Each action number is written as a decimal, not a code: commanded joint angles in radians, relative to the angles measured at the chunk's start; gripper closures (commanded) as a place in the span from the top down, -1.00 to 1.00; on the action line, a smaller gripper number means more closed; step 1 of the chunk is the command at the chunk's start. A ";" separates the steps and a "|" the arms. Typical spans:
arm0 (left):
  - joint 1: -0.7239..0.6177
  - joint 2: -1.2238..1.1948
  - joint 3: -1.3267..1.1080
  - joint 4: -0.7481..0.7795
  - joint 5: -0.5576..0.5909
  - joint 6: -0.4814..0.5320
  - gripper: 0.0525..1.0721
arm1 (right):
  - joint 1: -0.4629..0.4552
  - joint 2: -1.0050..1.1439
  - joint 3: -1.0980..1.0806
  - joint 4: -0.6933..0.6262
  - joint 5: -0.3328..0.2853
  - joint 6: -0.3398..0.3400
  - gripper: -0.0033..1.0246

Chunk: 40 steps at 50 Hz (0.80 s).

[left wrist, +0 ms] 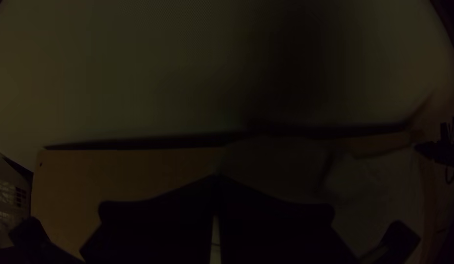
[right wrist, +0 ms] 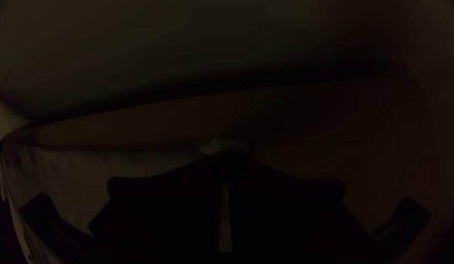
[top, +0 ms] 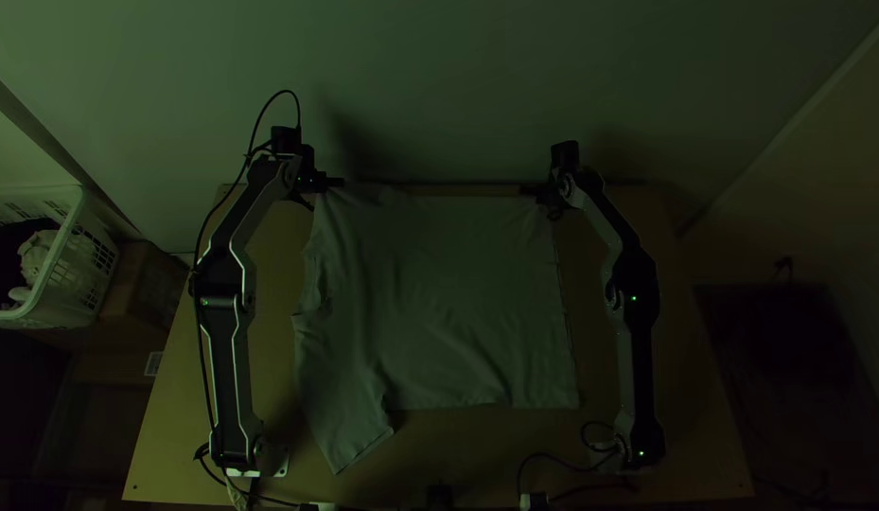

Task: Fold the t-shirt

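Note:
In the top view, my left gripper (top: pixel 335 182) is at the far left corner of the grey t-shirt (top: pixel 458 293), and my right gripper (top: pixel 528 189) is at its far right corner. The shirt lies mostly spread, with creases down its left side and a sleeve pointing to the near edge. In the left wrist view, the left gripper (left wrist: pixel 217 177) is shut on the dim cloth (left wrist: pixel 373 186). The right wrist view has the right gripper (right wrist: pixel 229 155) shut on the shirt (right wrist: pixel 90 171), a small bit of fabric poking out past the tips.
A pale wall rises behind the far edge of the wooden table (top: pixel 685 416). Off the table's left side stands a white basket (top: pixel 65 274) holding cloth. Cables run along the left arm and near the table's front edge.

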 commanded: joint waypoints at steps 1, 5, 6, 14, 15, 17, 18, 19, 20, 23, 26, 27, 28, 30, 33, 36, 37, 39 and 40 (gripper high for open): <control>0.015 -0.057 -0.046 -0.003 -0.002 -0.024 -0.95 | -0.009 -0.081 -0.007 -0.006 0.017 -0.017 -0.94; 0.013 -0.063 -0.059 -0.017 -0.002 -0.026 -0.95 | -0.006 -0.100 -0.018 -0.017 0.017 -0.029 -0.94; 0.013 -0.064 -0.060 -0.022 -0.002 -0.026 -0.95 | -0.004 -0.104 -0.020 -0.021 0.017 -0.031 -0.94; 0.012 -0.096 -0.114 -0.015 0.019 -0.026 -0.95 | 0.006 -0.138 -0.043 -0.063 0.017 -0.042 -0.94; 0.012 -0.101 -0.123 -0.014 0.022 -0.026 -0.95 | 0.008 -0.141 -0.047 -0.066 0.017 -0.043 -0.94; 0.012 -0.112 -0.138 -0.011 0.024 -0.026 -0.95 | 0.008 -0.146 -0.053 -0.075 0.019 -0.045 -0.94; 0.012 -0.116 -0.147 -0.009 0.024 -0.026 -0.95 | 0.010 -0.149 -0.056 -0.080 0.019 -0.046 -0.94; 0.010 -0.122 -0.157 -0.006 0.024 -0.024 -0.95 | 0.010 -0.150 -0.058 -0.084 0.019 -0.048 -0.94; 0.010 -0.129 -0.167 -0.003 0.024 -0.022 -0.95 | 0.010 -0.152 -0.061 -0.086 0.019 -0.048 -0.94; 0.010 -0.153 -0.206 0.017 0.024 -0.021 -0.95 | 0.011 -0.167 -0.083 -0.086 0.023 -0.056 -0.94; 0.010 -0.181 -0.252 0.041 0.024 -0.021 -0.95 | 0.011 -0.183 -0.101 -0.086 0.028 -0.062 -0.94; 0.010 -0.192 -0.267 0.049 0.024 -0.019 -0.95 | 0.011 -0.189 -0.107 -0.086 0.028 -0.065 -0.94; 0.010 -0.199 -0.281 0.055 0.024 -0.019 -0.95 | 0.011 -0.193 -0.115 -0.086 0.028 -0.066 -0.94; 0.010 -0.218 -0.312 0.070 0.024 -0.018 -0.95 | 0.013 -0.204 -0.129 -0.086 0.029 -0.068 -0.94; 0.010 -0.242 -0.356 0.090 0.024 -0.016 -0.95 | 0.013 -0.219 -0.148 -0.086 0.029 -0.074 -0.94; 0.010 -0.270 -0.401 0.112 0.024 -0.016 -0.95 | 0.014 -0.238 -0.170 -0.086 0.031 -0.076 -0.94; 0.010 -0.279 -0.414 0.116 0.024 -0.016 -0.95 | 0.014 -0.244 -0.179 -0.086 0.032 -0.077 -0.94; 0.010 -0.293 -0.436 0.121 0.024 -0.016 -0.95 | 0.016 -0.259 -0.198 -0.086 0.034 -0.077 -0.94; 0.010 -0.299 -0.445 0.123 0.024 -0.018 -0.95 | 0.016 -0.265 -0.205 -0.086 0.034 -0.077 -0.94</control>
